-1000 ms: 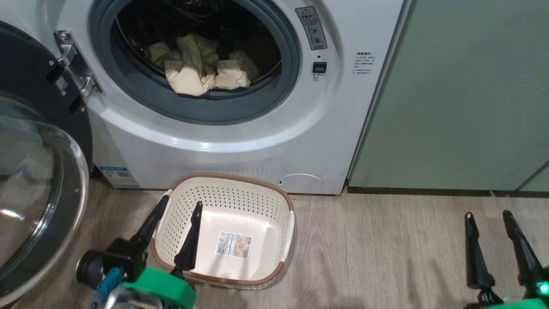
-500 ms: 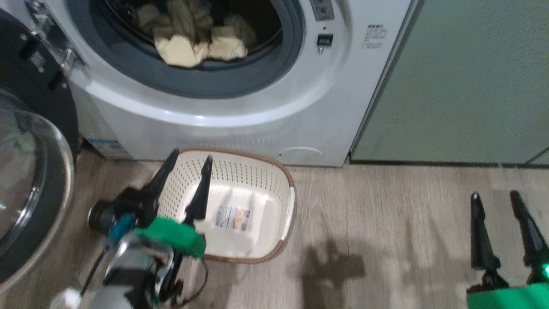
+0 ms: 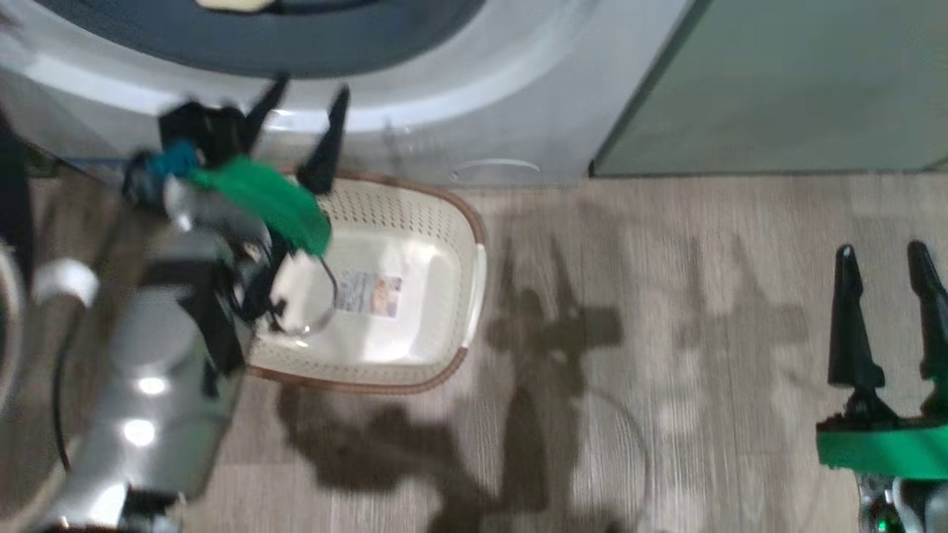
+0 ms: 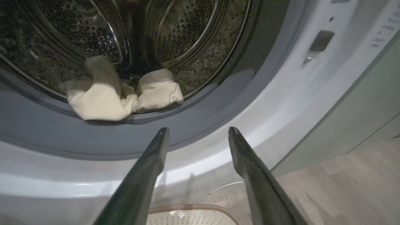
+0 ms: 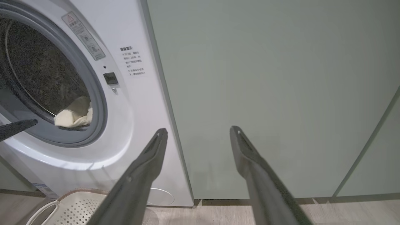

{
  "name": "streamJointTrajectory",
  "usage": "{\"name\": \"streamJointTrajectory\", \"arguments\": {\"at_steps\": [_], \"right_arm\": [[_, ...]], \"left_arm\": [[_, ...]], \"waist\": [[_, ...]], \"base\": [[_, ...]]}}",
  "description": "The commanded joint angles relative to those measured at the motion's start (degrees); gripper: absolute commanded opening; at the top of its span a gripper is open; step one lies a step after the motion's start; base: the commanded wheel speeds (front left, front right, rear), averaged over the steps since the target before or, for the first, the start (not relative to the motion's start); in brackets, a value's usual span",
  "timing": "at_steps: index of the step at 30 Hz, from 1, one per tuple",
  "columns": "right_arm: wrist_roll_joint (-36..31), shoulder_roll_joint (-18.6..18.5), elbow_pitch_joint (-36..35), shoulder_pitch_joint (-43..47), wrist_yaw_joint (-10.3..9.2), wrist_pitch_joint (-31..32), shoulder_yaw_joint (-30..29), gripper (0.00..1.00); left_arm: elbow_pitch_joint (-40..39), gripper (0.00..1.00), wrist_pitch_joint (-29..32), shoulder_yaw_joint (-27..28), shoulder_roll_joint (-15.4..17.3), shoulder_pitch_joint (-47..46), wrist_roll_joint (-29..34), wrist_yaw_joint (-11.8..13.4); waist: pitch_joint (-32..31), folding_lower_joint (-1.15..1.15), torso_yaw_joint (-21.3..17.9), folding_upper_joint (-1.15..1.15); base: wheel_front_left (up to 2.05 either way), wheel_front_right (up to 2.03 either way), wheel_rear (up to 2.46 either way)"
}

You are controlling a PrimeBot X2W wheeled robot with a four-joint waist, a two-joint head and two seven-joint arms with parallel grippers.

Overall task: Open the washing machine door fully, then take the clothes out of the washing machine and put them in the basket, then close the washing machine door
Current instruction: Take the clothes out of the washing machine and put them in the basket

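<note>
Just ahead of the left gripper [image 4: 198,129], fingers apart and empty, the clothes [image 4: 103,100] lie in the washing machine [image 4: 297,93] mouth. The basket [image 3: 444,215] sits below the arm, partly hidden. The right gripper [image 5: 198,129] is spread too. The head view is blurry.

The washing machine [image 5: 137,109] is white, its mouth [image 5: 100,103] grey-rimmed; the clothes [image 4: 100,103] are cream; the perforated cream basket [image 3: 415,211] has a brown rim.

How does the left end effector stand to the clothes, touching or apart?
Apart. The left wrist view shows bare grey rim between the left end effector and the clothes.
</note>
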Motion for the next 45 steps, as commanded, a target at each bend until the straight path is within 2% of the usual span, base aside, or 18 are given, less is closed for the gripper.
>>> {"name": "streamJointTrajectory", "arguments": {"at_steps": [1, 7, 14, 18, 22, 33, 34, 36, 45], "right_arm": [[0.8, -0.6, -2.0, -1.6, 0.08, -0.5, 1.4, 1.00], [3.4, -0.6, -2.0, -4.3, 0.08, -0.5, 1.4, 1.00], [6.1, -0.6, -2.0, -7.0, 0.08, -0.5, 2.8, 1.00], [7.6, -0.6, -2.2, -7.8, 0.08, -0.5, 3.1, 1.00], [8.6, -0.6, -2.1, -8.1, 0.08, -0.5, 3.5, 1.00], [10.5, -0.6, -1.8, -8.4, 0.08, -0.5, 4.4, 1.00], [10.5, -0.6, -1.8, -8.4, 0.08, -0.5, 4.4, 1.00], [10.6, -0.6, -1.8, -8.6, 0.08, -0.5, 4.3, 1.00], [10.7, -0.6, -2.0, -8.6, 0.08, -0.5, 3.7, 1.00]], "left_arm": [[-0.6, 1.00, 0.9, 2.5, 2.8, -4.1, -0.5, -0.6], [4.6, 1.00, 8.0, 2.3, 6.6, -15.4, -1.4, -2.4], [8.3, 1.00, 17.8, 2.6, 10.6, -26.5, -3.0, -3.3], [9.2, 1.00, 21.3, 2.2, 13.5, -31.1, -2.3, -3.4], [10.5, 1.00, 24.4, 2.2, 14.8, -33.4, -2.5, -3.4], [13.7, 0.98, 31.4, 1.5, 18.2, -36.5, -0.3, 0.9], [13.7, 0.71, 31.6, 1.3, 18.4, -36.5, -0.2, 1.1], [14.1, 0.00, 32.6, 1.1, 18.4, -36.4, -0.2, 1.3], [13.2, 0.00, 33.8, 0.6, 18.1, -35.7, -1.4, 0.9]], "waist": [[3.5, -0.02, -2.5, 0.00], [7.8, -0.02, -5.3, 0.00], [11.3, -0.02, -9.4, 0.00], [12.8, -0.02, -11.7, 0.00], [13.5, -0.02, -13.0, 0.00], [14.5, -0.02, -15.1, 0.00], [14.5, -0.02, -15.1, 0.00], [14.4, -0.02, -15.1, 0.00], [13.9, -0.02, -14.6, 0.00]], "base": [[0.00, 0.00, 0.00], [0.00, 0.00, 0.00], [0.00, 0.00, 0.00], [0.00, 0.00, 0.00], [0.00, 0.00, 0.00], [0.00, 0.00, 0.00], [0.00, 0.00, 0.00], [0.00, 0.00, 0.00], [0.00, 0.00, 0.00]]}}
